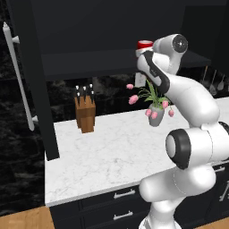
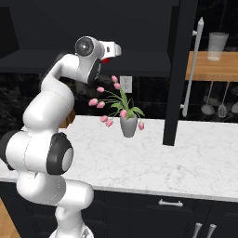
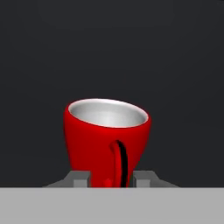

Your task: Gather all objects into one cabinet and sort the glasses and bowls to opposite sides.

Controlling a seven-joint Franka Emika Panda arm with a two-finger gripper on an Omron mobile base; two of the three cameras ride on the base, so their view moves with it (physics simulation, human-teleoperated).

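Reaching into the black wall cabinet (image 1: 103, 58), arm stretched high over the white marble counter (image 1: 112, 147), hand level with the dark shelf.

Red cup (image 3: 107, 142) sits upright straight ahead of the hand camera, white inside, its loop handle facing the hand. From the left base view the same cup shows on the shelf just behind the wrist, only its rim and upper wall clear of the arm. The right base view gives just a sliver of red beside the hand.

Gripper (image 3: 107, 179): the 2 grey fingertips stand close on either side of the cup's lower body, narrow gap, handle between them. Looks clamped on the cup's lower body or a hair short of it; contact on both pads cannot be confirmed from this angle. Judged as a grip around the red cup's lower body.

Doing this step well, as judged:
- confirm both pads bear on the cup's body before lifting
- lift straight up a little to clear the shelf, keep cup level
- draw back slowly, wrist steady
- mind the flower vase (image 1: 155, 114) below the elbow and the open cabinet door (image 1: 31, 80) at left.
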